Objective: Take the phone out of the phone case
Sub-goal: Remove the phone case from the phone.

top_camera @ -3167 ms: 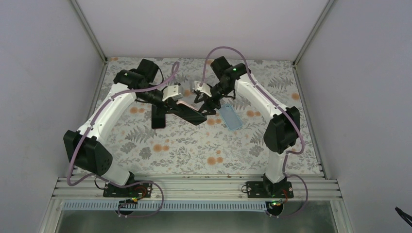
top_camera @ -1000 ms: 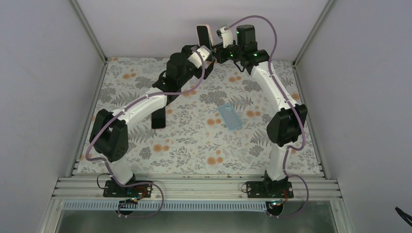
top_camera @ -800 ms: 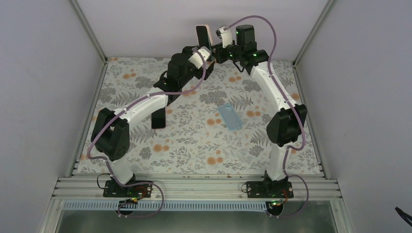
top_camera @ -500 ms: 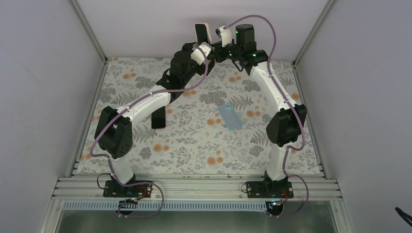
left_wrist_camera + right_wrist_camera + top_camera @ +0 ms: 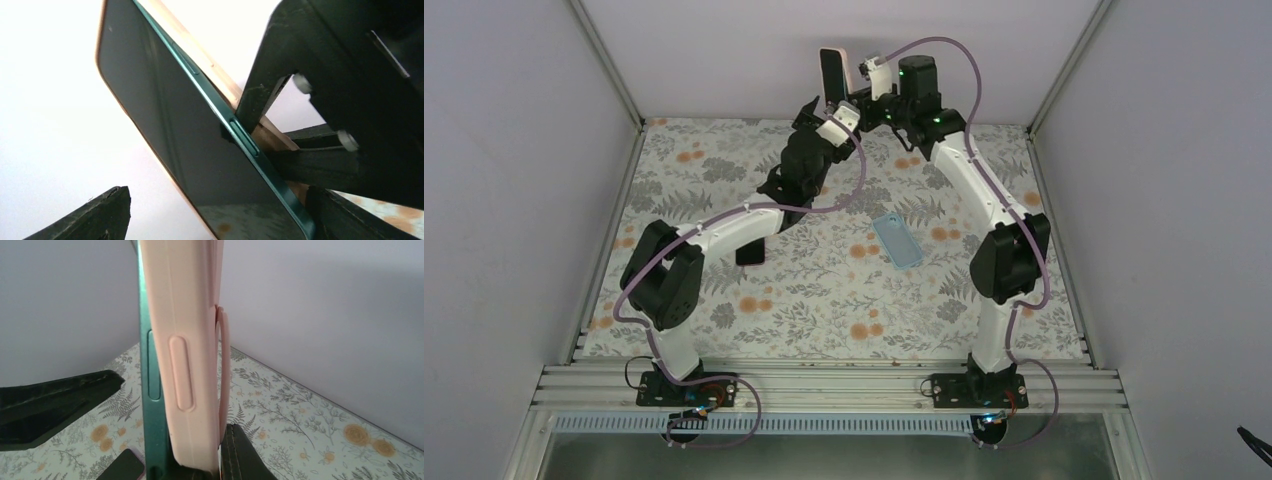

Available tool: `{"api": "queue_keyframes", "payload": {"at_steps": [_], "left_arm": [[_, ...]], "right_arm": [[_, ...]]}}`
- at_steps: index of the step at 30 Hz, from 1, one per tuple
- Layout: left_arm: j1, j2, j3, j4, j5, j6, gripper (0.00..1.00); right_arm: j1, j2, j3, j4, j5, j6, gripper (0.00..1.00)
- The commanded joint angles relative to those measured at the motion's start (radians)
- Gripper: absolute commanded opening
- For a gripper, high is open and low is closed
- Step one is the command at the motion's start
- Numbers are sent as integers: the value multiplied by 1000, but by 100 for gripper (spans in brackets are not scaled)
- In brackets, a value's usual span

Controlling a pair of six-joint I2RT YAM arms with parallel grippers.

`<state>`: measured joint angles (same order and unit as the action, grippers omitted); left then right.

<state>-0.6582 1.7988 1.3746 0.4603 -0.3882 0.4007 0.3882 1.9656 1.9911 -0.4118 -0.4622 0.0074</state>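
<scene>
The phone (image 5: 829, 72) is held upright in the air above the far edge of the table (image 5: 824, 300), close to the back wall and well clear of the floral surface, with both arms reaching up to it. It is not fully seated in the pink phone case (image 5: 185, 340). In the right wrist view the green metal side of the phone shows as a strip beside the case wall, and the two spread apart toward the bottom. The right gripper (image 5: 176, 402) meets the assembly from the side, its fingers drawn close together on the case alone. One finger (image 5: 242, 455) bears on the case back just below a pink ring (image 5: 222, 365) fixed there. The other finger (image 5: 60, 400) lies between the case and the phone's back, with its tip just beside the green edge. In the left wrist view this finger reaches the phone edge next to the side button. The left gripper (image 5: 217, 200) approaches from below with its fingers apart. The lower end of the phone stands between them, dark screen toward the wrist camera. One finger (image 5: 100, 215) is separated from the phone by a visible gap. The opposite finger (image 5: 345, 220) is just beside the green edge, and contact there cannot be determined. On the table, well apart from both grippers, lie a light blue case (image 5: 897, 242) and a dark flat item (image 5: 749, 252), the latter partly hidden under the left arm.
</scene>
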Motion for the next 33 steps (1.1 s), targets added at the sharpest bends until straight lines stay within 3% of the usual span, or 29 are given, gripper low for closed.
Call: {"api": "queue_keyframes", "payload": {"at_steps": [1,5,15,23,28,33], "left_arm": [[54,-30,-52,324,-289,235,86],[70,-36,-73,462,-297,334,85],[132,-13,-67,452,-279,282,66],[132,-2,9,279,-175,143,51],[128,12,60,193,-125,107,29],[126,18,71,213,-121,129,24]], "right_arm": [[7,-100,-42,25,-80,39,3],[24,-112,-74,40,-102,55,3],[81,-169,-171,83,-145,77,3],[157,-145,-190,88,-160,72,3],[185,-115,-172,81,-175,73,3],[199,-105,-174,79,-184,72,2]]}}
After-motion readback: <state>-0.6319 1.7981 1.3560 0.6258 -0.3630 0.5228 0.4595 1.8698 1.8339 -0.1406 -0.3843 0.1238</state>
